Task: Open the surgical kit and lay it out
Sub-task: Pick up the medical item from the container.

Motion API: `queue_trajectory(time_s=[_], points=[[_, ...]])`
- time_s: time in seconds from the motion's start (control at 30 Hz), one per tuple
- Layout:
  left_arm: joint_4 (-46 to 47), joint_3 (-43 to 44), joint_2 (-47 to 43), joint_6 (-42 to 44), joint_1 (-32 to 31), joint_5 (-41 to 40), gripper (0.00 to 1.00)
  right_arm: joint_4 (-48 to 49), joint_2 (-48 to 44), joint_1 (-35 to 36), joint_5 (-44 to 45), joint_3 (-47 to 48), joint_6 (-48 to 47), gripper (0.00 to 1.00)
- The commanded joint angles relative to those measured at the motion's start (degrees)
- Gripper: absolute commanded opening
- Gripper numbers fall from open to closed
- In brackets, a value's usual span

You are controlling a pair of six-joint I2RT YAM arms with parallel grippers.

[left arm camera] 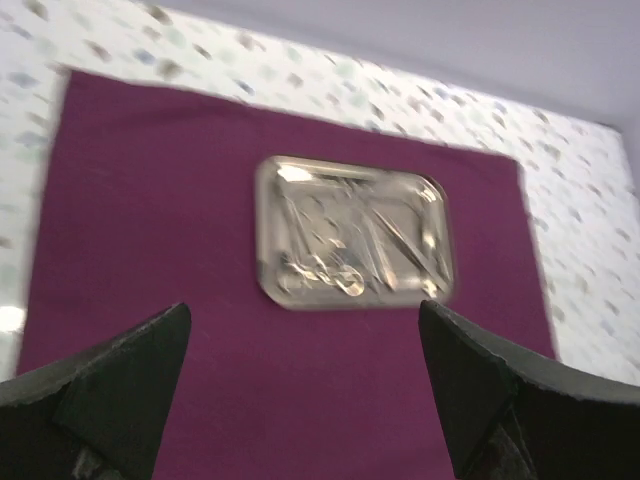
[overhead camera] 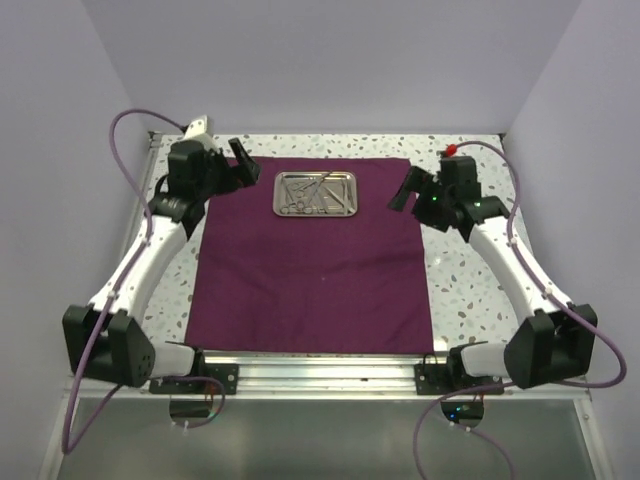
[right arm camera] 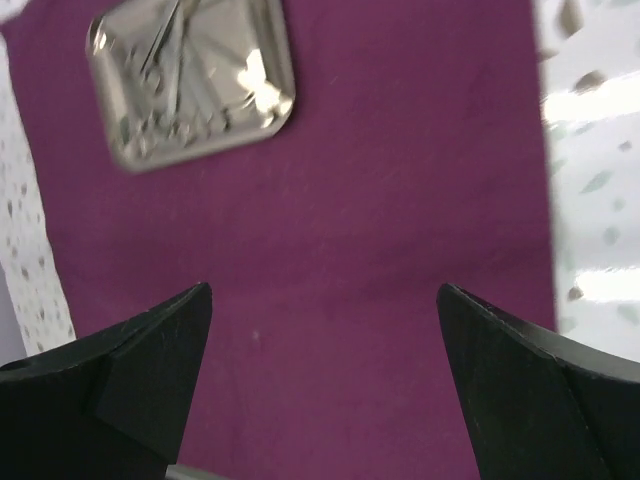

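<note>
The maroon cloth wrap (overhead camera: 310, 265) lies spread flat on the table. The steel tray (overhead camera: 315, 194) sits on its far middle part, with thin silver instruments (overhead camera: 308, 190) piled inside; I cannot tell them apart. My left gripper (overhead camera: 243, 162) hovers open and empty at the cloth's far left corner, left of the tray. My right gripper (overhead camera: 404, 189) hovers open and empty at the cloth's far right edge, right of the tray. The left wrist view shows the tray (left arm camera: 350, 232) ahead on the cloth (left arm camera: 150, 200). The right wrist view shows the tray (right arm camera: 190, 75) at upper left on the cloth (right arm camera: 380, 200).
The speckled white tabletop (overhead camera: 470, 290) surrounds the cloth. Purple walls enclose the back and sides. An aluminium rail (overhead camera: 320, 370) runs along the near edge between the arm bases. A small red part (overhead camera: 451, 150) sits on my right arm's wrist.
</note>
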Motion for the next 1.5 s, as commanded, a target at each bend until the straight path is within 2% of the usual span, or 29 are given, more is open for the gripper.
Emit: queue_trajectory(time_s=[0.0, 0.03, 0.07, 0.1, 0.13, 0.2, 0.27, 0.3, 0.33, 0.37, 0.4, 0.43, 0.5, 0.53, 0.6, 0.7, 0.9, 1.23, 1.47], points=[[13.43, -12.93, -6.57, -10.66, 6.29, 12.71, 1.0, -6.03, -5.54, 7.5, 7.72, -1.41, -1.41, 0.98], [20.1, -16.19, -3.0, -14.01, 7.21, 19.41, 1.0, -7.11, -6.33, 7.78, 9.38, -1.68, -1.41, 0.98], [17.21, -14.31, -0.01, -14.3, 7.05, 22.44, 1.0, -8.16, -6.34, 7.7, 9.83, -2.64, -0.11, 0.99], [8.57, -8.03, 4.63, -12.04, 3.3, 20.21, 0.98, -9.39, -6.17, 7.61, 9.58, -2.82, -0.27, 0.98], [6.48, -5.44, 6.07, -7.06, 0.74, 12.35, 0.96, -9.75, -5.21, 7.7, 8.79, -2.82, -0.96, 0.98], [5.41, 0.18, 9.92, -3.95, -3.74, 9.03, 0.95, -10.37, -3.89, 7.61, 5.03, -2.56, -2.02, 0.98], [1.47, 5.45, 14.23, -2.88, -4.12, 5.01, 0.9, -10.19, -2.83, 7.96, 4.57, -2.56, -2.29, 0.98], [-1.42, 13.05, 17.13, -2.44, -4.12, 3.07, 0.87, -10.11, -2.56, 7.88, 4.74, -2.38, -2.46, 0.98], [-6.24, 16.87, 23.51, -1.74, -4.2, 1.74, 0.78, -10.02, -2.13, 7.87, 4.92, -2.12, -2.81, 0.99], [-8.11, 20.48, 26.79, -0.43, -4.38, 0.68, 0.74, -10.02, -1.42, 7.87, 5.18, -1.16, -3.69, 0.98], [-11.87, 27.82, 33.09, 0.1, -4.9, -0.02, 0.71, -11.41, 0.32, 7.87, 5.62, -0.02, -4.3, 0.98], [-13.83, 31.55, 36.2, 0.55, -5.43, -0.55, 0.62, -12.99, 1.73, 7.87, 6.49, 1.64, -5.01, 0.98], [-16.73, 41.8, 41.92, 1.95, -6.83, -4.15, 0.59, -17.2, 5.24, 7.87, 7.9, 6.48, -7.12, 0.97], [-18.57, 44.83, 46.82, 2.22, -7.28, -5.2, 0.56, -17.92, 6.04, 7.96, 8.86, 7.45, -7.65, 0.97], [-19.73, 52.28, 50.98, 2.4, -8.16, -5.74, 0.55, -18.63, 7.02, 7.96, 9.22, 9.13, -7.83, 0.97], [-21.49, 58.81, 57.92, 1.96, -8.6, -6.53, 0.48, -19.5, 7.9, 7.96, 9.93, 10.01, -6.69, 0.97], [-20.0, 60.24, 60.4, 1.25, -8.78, -7.32, 0.42, -18.02, 7.55, 7.96, 9.14, 8.17, -4.75, 0.97], [-21.67, 59.89, 62.77, 0.03, -11.06, -11.54, 0.36, -18.81, 9.66, 7.96, 11.33, 7.29, -8.62, 0.97], [-21.49, 56.38, 62.77, -1.38, -11.68, -13.21, 0.33, -18.37, 9.66, 7.79, 11.42, 5.79, -10.02, 0.97]])
